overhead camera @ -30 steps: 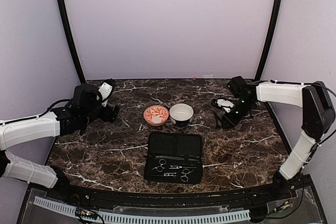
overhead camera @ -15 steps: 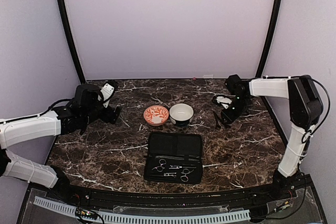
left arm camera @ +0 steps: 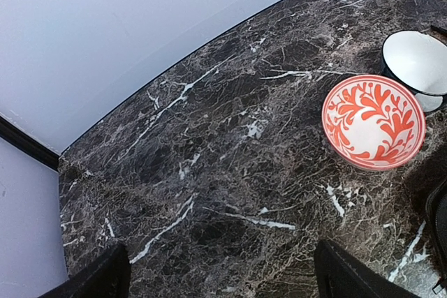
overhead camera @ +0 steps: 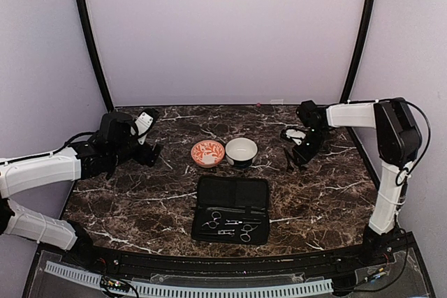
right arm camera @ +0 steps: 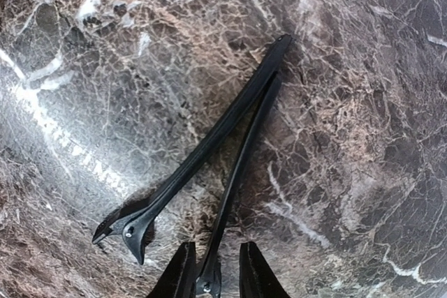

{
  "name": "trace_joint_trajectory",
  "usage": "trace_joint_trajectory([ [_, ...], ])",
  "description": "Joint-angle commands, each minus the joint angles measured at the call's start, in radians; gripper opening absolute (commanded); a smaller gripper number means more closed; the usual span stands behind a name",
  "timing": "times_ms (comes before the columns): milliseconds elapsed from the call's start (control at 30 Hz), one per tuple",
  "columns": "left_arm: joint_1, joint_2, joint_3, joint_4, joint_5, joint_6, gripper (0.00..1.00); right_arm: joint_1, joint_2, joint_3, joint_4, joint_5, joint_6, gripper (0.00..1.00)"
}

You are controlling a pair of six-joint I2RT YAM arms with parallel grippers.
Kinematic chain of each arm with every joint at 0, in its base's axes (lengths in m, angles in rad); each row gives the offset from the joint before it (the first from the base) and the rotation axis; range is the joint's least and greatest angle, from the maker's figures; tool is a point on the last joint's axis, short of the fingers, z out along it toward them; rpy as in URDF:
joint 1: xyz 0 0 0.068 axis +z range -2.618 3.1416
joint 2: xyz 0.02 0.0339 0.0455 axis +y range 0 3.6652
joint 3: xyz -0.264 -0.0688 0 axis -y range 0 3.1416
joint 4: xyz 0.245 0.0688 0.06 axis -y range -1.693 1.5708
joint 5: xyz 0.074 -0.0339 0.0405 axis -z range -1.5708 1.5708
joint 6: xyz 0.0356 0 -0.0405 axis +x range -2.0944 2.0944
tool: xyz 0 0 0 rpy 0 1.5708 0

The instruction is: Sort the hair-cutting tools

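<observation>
Two slim dark sticks lie crossed at their far tips on the marble, a longer one [right arm camera: 209, 137] and a thinner one [right arm camera: 241, 172]. They show as a small dark shape [overhead camera: 290, 161] at the right in the top view. My right gripper [right arm camera: 216, 249] [overhead camera: 300, 155] stands low over them. Its fingers straddle the near end of the thinner stick, close together, with a gap on the right side. Silvery scissors [overhead camera: 213, 220] lie in the open black case [overhead camera: 232, 193]. My left gripper [left arm camera: 223, 280] [overhead camera: 151, 137] hovers wide open over bare marble at the left.
An orange-patterned bowl [overhead camera: 208, 152] [left arm camera: 374, 122] and a white bowl [overhead camera: 242, 150] [left arm camera: 419, 61] stand side by side behind the case. The table's back edge meets the pale wall, with dark posts at both rear corners.
My right gripper's fingers have drawn closer together around the thinner stick's end, and the right arm's elbow has swung inward, to the left. The left arm has barely moved.
</observation>
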Motion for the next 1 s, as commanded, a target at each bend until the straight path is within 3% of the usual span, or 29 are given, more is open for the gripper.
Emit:
trace_joint_trajectory([
  [0, 0.002, -0.019, 0.024, -0.014, 0.018, 0.007, 0.93, -0.008, 0.022, 0.037, -0.016, 0.004, -0.012, 0.20],
  [500, 0.002, -0.020, 0.024, -0.019, 0.043, 0.009, 0.93, -0.009, 0.052, 0.052, -0.058, 0.002, -0.010, 0.19],
  [967, 0.001, -0.009, 0.024, -0.026, 0.079, 0.015, 0.93, -0.017, -0.074, -0.016, -0.100, 0.049, -0.019, 0.06],
])
